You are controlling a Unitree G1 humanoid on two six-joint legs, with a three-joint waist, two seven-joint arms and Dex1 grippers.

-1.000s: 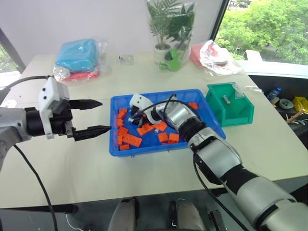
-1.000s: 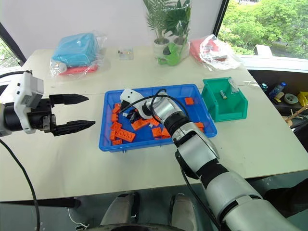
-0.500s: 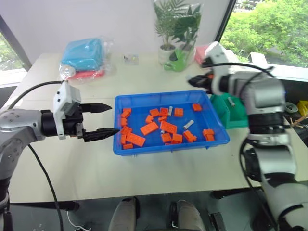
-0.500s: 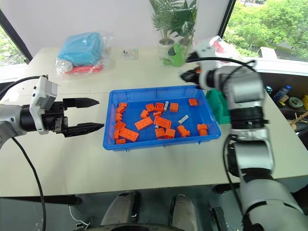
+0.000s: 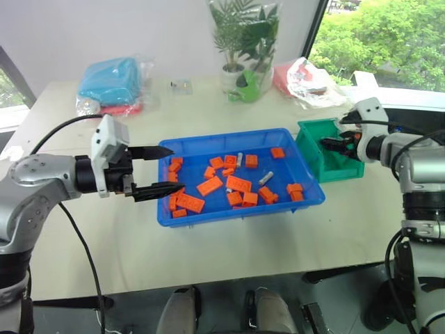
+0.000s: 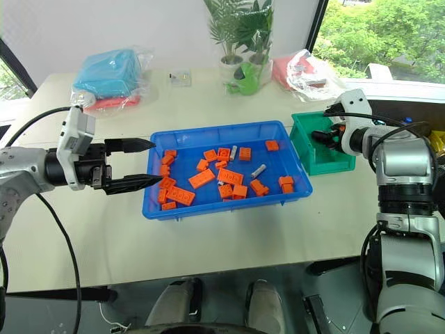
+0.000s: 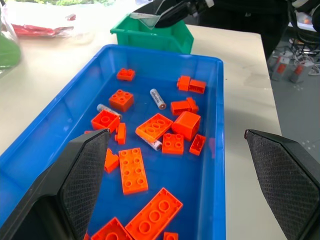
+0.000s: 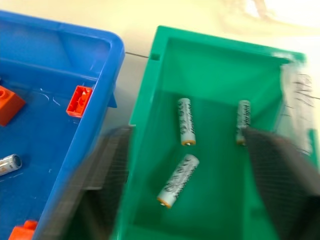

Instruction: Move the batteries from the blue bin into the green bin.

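Now my right gripper (image 6: 325, 132) has swung to the green bin (image 8: 210, 150), jaws apart; three batteries (image 8: 185, 121) lie inside. My left gripper (image 5: 161, 169) gapes empty.

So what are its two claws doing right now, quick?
Left gripper: open, empty, at the blue bin's edge.
Right gripper: open, empty, over the green bin.

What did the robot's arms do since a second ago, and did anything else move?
The right claw left the left part of the blue bin and swung over to the green bin. It now hangs open there, above three batteries in the bin. The left claw, open, edged slightly toward the blue bin's rim. Both bins, the orange bricks and the plant stayed put.
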